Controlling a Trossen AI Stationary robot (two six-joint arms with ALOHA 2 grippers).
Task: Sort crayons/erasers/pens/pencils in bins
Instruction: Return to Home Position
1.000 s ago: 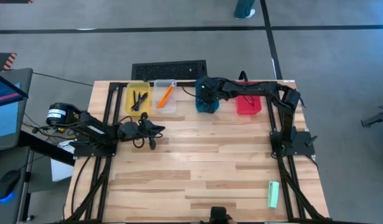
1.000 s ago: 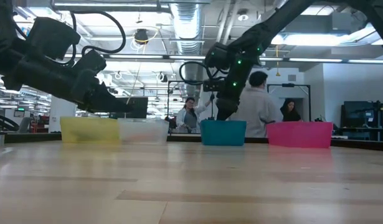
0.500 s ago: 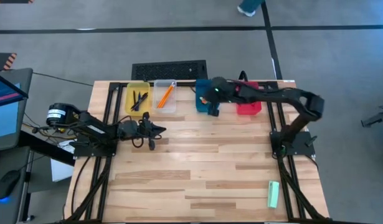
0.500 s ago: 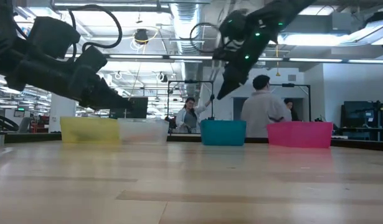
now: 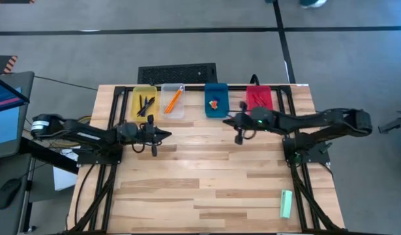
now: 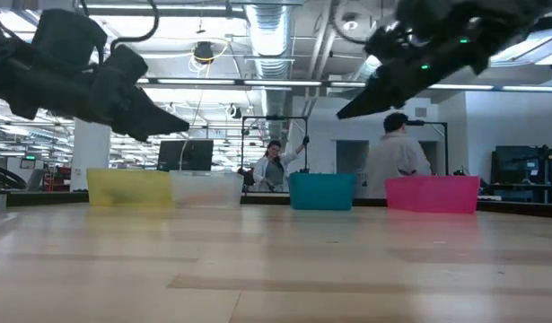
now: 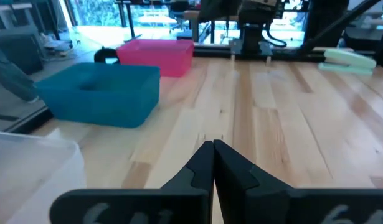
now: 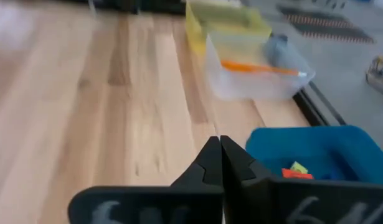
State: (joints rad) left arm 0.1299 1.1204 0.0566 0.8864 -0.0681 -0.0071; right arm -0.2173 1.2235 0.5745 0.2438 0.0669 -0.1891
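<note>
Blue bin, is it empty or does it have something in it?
Not empty. The blue bin holds small orange and yellow erasers.

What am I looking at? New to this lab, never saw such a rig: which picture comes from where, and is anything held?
Two robot arms work at a table. One picture looks straight down, one looks level across the tabletop, and two come from cameras on the arms' wrists. The left pincer and the right pincer are both shut, holding nothing, above the table. Along one edge stand a yellow bin with pens, a clear bin with pencils, a blue bin with erasers and a red bin. A pale green bar lies near a corner on the right arm's side.
</note>
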